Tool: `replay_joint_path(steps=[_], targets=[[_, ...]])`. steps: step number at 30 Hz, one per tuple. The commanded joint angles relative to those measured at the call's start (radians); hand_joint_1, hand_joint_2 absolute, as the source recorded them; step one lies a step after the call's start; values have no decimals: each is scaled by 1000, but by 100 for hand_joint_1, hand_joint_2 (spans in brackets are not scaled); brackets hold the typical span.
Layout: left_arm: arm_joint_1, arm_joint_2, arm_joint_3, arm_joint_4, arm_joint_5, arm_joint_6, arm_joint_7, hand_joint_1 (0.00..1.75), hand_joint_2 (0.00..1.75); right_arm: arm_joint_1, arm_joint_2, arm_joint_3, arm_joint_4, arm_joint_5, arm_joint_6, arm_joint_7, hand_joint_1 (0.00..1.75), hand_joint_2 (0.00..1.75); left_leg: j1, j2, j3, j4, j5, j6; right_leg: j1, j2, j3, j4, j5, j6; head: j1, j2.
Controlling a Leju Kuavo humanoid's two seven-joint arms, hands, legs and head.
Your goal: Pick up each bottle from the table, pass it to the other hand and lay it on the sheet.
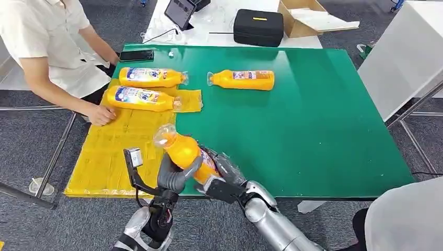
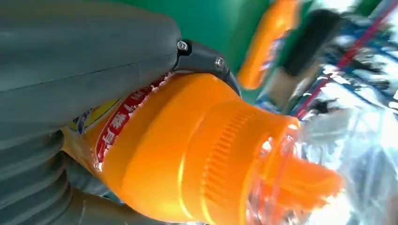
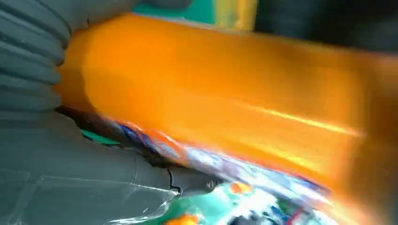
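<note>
Both hands grip one orange bottle above the near edge of the green counter: the left hand wraps its upper body below the clear cap, the right hand holds its labelled lower part, and the bottle tilts with its cap toward the yellow sheet. On the sheet's far end lie two more bottles side by side, caps pointing away from a person's hand resting on the sheet. A fourth bottle lies on bare counter just beyond the sheet. A phone lies at the counter's far corner.
</note>
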Motion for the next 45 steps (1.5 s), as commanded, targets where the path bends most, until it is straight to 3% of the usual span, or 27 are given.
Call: replay_joint_path(steps=[1, 2, 3, 4, 11, 15, 16, 18, 19, 22, 23, 27, 29, 31, 34, 36, 39, 45], targets=[[-4, 23, 74, -125, 76, -16, -9, 175, 175, 79, 42, -49, -146, -40, -123, -144, 0, 175, -1, 2, 5, 1, -3, 1, 0, 0, 3, 2, -3, -2, 0, 0], [10, 15, 100, -153, 77, -6, -13, 175, 175, 91, 40, -61, -157, -26, -168, -155, 0, 175, 0, 2, 3, 0, -2, 0, 0, 0, 2, 1, -2, -2, 0, 0], [25, 16, 128, -192, 81, 6, -1, 175, 175, 109, 33, -79, -177, 3, -238, -164, 0, 0, 0, 1, 2, 0, -1, 0, 0, 0, 1, 0, -1, -1, 0, 0], [36, 21, 157, -224, 93, 13, 8, 175, 175, 122, 19, -94, -190, 37, -309, -164, 0, 0, 0, 1, 4, 0, -2, 1, 0, -1, 4, 1, -2, -2, 0, 0], [40, 27, 167, -233, 97, 13, 18, 175, 175, 124, 6, -99, -200, 32, -307, -164, 0, 0, -1, 1, 2, -1, -1, 1, 0, 0, 2, 0, -1, -1, 0, 0], [50, 28, 232, -267, 93, 53, -7, 175, 175, 169, -7, -174, -259, 128, -564, -164, 0, 0, -1, 0, 5, -1, -1, 1, 0, -1, 4, 0, -2, -2, 0, 0], [52, 30, 252, -285, 50, 94, -16, 175, 175, 224, 22, -287, -363, 213, -564, -164, 0, 0, 0, 0, 3, -1, -1, 1, 0, -2, 3, -1, -1, -1, 0, 0], [35, 45, 249, -283, -154, 252, -100, 175, 175, 285, 63, -397, -518, 225, -564, -164, 0, 0, -1, -1, 3, 0, -1, 1, 0, -3, 3, 1, -2, -2, 0, 0], [11, 58, 219, -254, -381, 415, -188, 175, 175, 312, 73, -431, -604, 211, -564, -164, 0, 0, -1, -1, 1, 0, -1, 0, 0, -2, 0, 1, -2, -1, 0, 0], [-68, 83, 175, -101, -763, 703, -256, 175, 175, 321, 76, -444, -658, 183, -564, -164, 0, 0, -1, -4, 1, 0, 0, 0, -1, -5, 1, 2, -3, -2, 1, 0], [-95, 94, 162, -41, -856, 729, -235, 175, 175, 307, 60, -413, -620, 145, -564, -164, 0, 0, -1, -4, 3, 0, -1, 0, 0, -5, 3, 2, -3, -2, 0, 0], [-206, 108, 186, 267, -1294, 754, -117, 175, 175, 252, 62, -368, -533, 115, -564, -164, 0, 0, -2, -3, 6, -3, 1, 1, -1, -5, 5, -1, -1, -2, 0, 0], [-206, 108, 186, 267, -1294, 754, -117, 175, 175, 252, 62, -368, -533, 115, -564, -164, 0, 0, -1, -1, 4, -2, 1, 1, -1, -2, 3, -1, 0, -1, 0, 0], [-221, 88, 290, 349, -1621, 754, -91, 175, 175, 245, 65, -361, -524, 140, -564, -164, 0, 0, 0, 1, 4, -1, 1, 0, 0, -1, 3, -1, 1, -2, 0, 0], [-275, 99, 287, 499, -1833, 754, -36, 175, 175, 235, 68, -368, -499, 212, -564, -164, 0, 0, -1, 3, 5, -2, 1, 0, 0, 0, 3, -1, 2, -2, 0, 0], [-328, 87, 264, 639, -1820, 730, -45, 175, 175, 226, 54, -348, -463, 213, -564, -164, 0, 0, -1, 1, 6, -2, 2, 0, 0, -2, 5, -1, 1, -4, 0, 0], [-328, 87, 264, 639, -1820, 730, -45, 175, 175, 226, 54, -348, -463, 213, -564, -164, 0, 0, 0, 2, 6, -2, 1, 0, 0, -1, 5, -1, 2, -4, 0, 0], [-364, 134, 196, 733, -1794, 562, -52, 175, 175, 237, 32, -300, -430, 201, -564, -164, 0, 0, 0, 2, 6, -1, 1, 0, 1, -1, 4, -1, 1, -3, 1, 0]])
